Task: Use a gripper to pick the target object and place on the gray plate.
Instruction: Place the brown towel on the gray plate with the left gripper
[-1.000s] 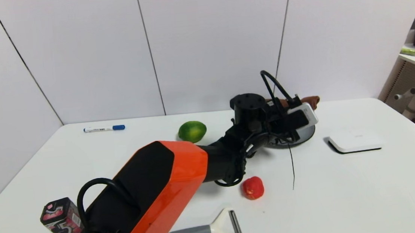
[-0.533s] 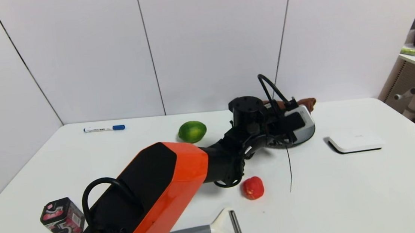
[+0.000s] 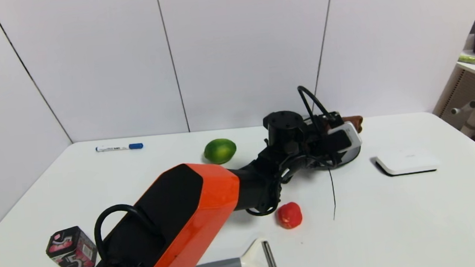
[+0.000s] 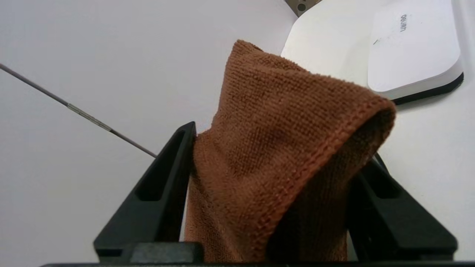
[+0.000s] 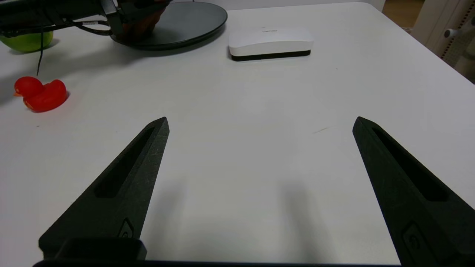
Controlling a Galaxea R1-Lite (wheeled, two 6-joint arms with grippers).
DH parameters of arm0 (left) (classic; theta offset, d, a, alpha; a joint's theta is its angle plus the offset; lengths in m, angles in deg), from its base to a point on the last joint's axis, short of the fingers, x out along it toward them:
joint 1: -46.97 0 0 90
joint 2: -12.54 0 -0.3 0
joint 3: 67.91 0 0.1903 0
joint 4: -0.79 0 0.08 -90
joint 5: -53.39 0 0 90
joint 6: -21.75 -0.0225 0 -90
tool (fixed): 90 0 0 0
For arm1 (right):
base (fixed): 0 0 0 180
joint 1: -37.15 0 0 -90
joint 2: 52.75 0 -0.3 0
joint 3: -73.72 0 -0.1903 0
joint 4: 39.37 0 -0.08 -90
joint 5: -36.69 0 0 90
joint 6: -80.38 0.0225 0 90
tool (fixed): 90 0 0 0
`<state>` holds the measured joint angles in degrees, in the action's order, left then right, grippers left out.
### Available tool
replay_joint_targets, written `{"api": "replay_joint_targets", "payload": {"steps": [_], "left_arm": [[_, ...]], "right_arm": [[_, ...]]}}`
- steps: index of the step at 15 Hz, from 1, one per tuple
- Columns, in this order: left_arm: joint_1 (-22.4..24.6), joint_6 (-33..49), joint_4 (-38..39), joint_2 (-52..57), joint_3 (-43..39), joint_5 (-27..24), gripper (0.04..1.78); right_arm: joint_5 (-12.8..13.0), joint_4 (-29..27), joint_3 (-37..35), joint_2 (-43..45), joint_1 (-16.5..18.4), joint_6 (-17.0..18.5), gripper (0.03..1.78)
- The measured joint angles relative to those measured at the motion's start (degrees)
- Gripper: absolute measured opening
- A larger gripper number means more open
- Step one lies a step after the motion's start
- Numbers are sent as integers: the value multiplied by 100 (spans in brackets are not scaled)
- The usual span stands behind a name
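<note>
My left gripper (image 3: 342,129) reaches over the gray plate (image 3: 352,156), which shows only at its right rim past the wrist. The brown cloth (image 3: 354,121) sticks out beyond the fingertips. In the left wrist view the cloth (image 4: 282,155) fills the space between the two widely spread fingers (image 4: 167,178), with thin gaps beside it near their base. In the right wrist view the cloth (image 5: 141,26) bulges down onto the near part of the plate (image 5: 185,18). My right gripper (image 5: 259,122) is open and empty, low over bare table.
On the table are a green lime (image 3: 220,150), a red rubber duck (image 3: 289,215), a white flat box (image 3: 407,162), a peeler (image 3: 236,266), a small dark tin (image 3: 70,250) and a marker (image 3: 119,147). The orange left arm (image 3: 176,225) crosses the middle.
The left gripper dipped toward the plate, then stayed about as low. The cloth's free end now sits a little lower. The right arm has not moved.
</note>
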<state>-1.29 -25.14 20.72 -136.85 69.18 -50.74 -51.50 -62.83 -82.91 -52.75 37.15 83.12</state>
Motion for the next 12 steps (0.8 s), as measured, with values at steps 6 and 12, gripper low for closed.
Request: {"api": "replay_joint_targets", "payload": {"steps": [6, 12], "left_arm": [[243, -18, -28, -28, -2, 118, 149], [404, 232, -590, 35, 0, 123, 161]], "right_arm": [[2, 0, 0, 0, 0, -2, 171], [2, 2, 0, 0, 0, 4, 171]]}}
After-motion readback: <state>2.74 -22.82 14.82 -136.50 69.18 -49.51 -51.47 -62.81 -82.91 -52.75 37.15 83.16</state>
